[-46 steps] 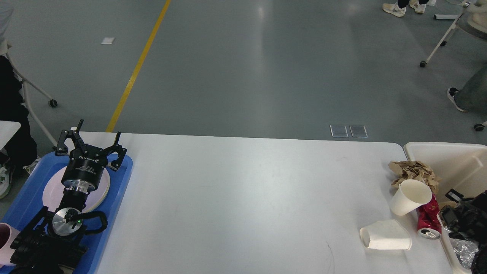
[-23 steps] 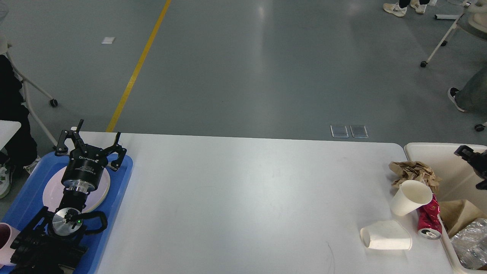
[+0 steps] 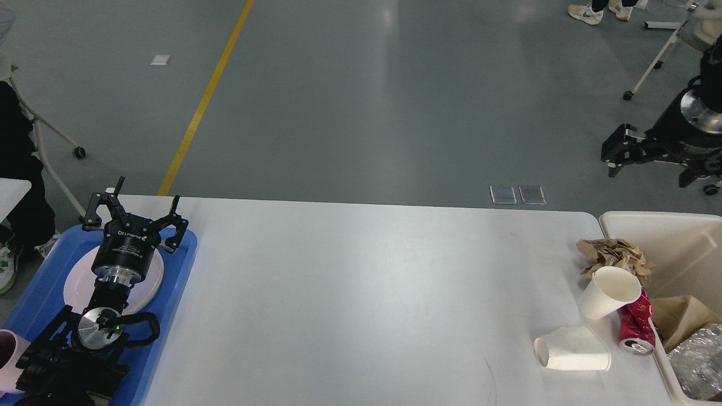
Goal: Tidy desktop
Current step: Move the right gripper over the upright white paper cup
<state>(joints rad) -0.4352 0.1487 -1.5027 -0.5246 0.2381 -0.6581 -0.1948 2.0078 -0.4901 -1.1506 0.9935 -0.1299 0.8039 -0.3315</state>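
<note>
Hovering over the left end of the large white rectangular tabletop (image 3: 361, 293), the left tool (image 3: 138, 211) hangs with its two black fingers spread wide and nothing between them. Directly beneath it sits a round white plate (image 3: 73, 287), which lies in a blue plastic tray (image 3: 175, 270) at the tabletop's left edge. Nearer the robot than that tool, a pale pink cup (image 3: 8, 361) shows at the tray's near left corner, cut by the picture edge.

Far to the right of the left tool, the tabletop's wide middle is bare white. At its right end lies a cluster: a crumpled wad of brown paper (image 3: 612, 254), a white paper cup (image 3: 609, 292) tilted just in front of it, a crushed red drink can (image 3: 636, 327) touching that cup's right side, and a second white paper cup (image 3: 572, 349) lying on its side nearest the robot. Just beside them stands a cream rectangular bin (image 3: 660, 225) holding brown paper and crinkled foil.

High above that bin, the right tool (image 3: 617, 149) is held in the air against the grey floor, well apart from the clutter; it is dark and seen side-on, so I cannot tell whether its fingers are spread or pressed together.
</note>
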